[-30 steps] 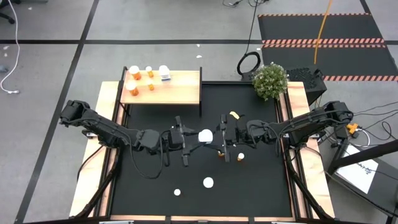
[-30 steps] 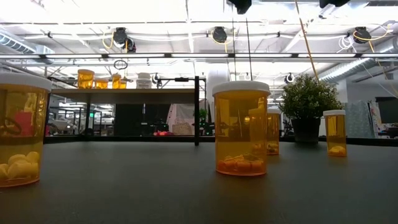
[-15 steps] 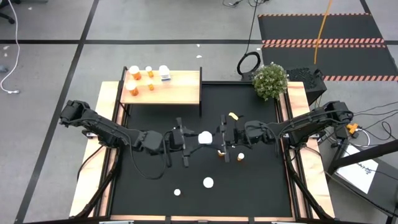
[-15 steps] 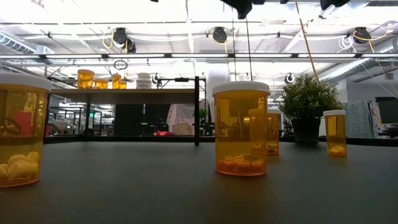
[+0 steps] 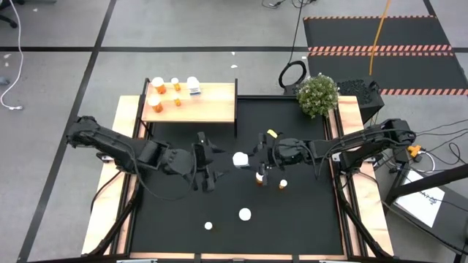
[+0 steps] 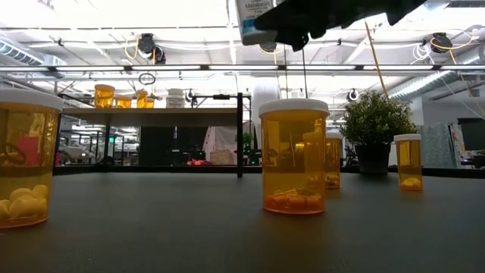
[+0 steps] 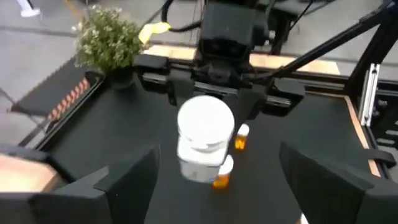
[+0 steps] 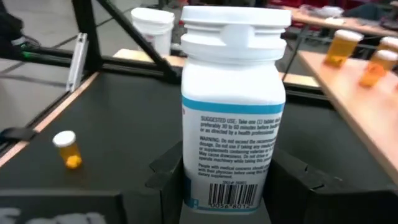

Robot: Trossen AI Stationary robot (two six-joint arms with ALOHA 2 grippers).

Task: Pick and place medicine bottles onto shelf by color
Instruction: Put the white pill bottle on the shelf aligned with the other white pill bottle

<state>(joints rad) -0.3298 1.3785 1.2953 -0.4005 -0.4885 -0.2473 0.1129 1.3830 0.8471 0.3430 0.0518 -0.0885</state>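
Note:
My right gripper (image 5: 251, 158) is shut on a white medicine bottle (image 5: 239, 158) with a bluish label, above the middle of the black mat. The bottle also shows in the right wrist view (image 8: 233, 106) and at the top of the low view (image 6: 256, 17). My left gripper (image 5: 206, 166) is open and empty, left of that bottle; the left wrist view (image 7: 217, 186) faces it. The light-wood shelf (image 5: 212, 108) at the far left carries several orange bottles (image 5: 156, 86) and a white one (image 5: 194, 85). Orange bottles (image 5: 259, 177) stand on the mat. My right gripper pinches the lower part of the white bottle's body (image 8: 230, 183) between its two fingers (image 8: 166, 177), one on each side. The fingers come in level from the table's right. The bottle stands upright, cap up, lifted clear of the mat.
Two orange bottles (image 5: 283, 184) stand right below the held one. Two white-capped bottles (image 5: 244, 214) stand near the mat's front edge and loom large in the low view (image 6: 294, 159). A potted plant (image 5: 318, 95) stands at the far right. A yellow thing (image 5: 274, 135) is attached to my right arm.
My left gripper has drawn back from the white bottle toward the table's left edge and turned a little. My right gripper keeps the bottle and has come lower: the bottle's bottom now shows at the top of the low view.

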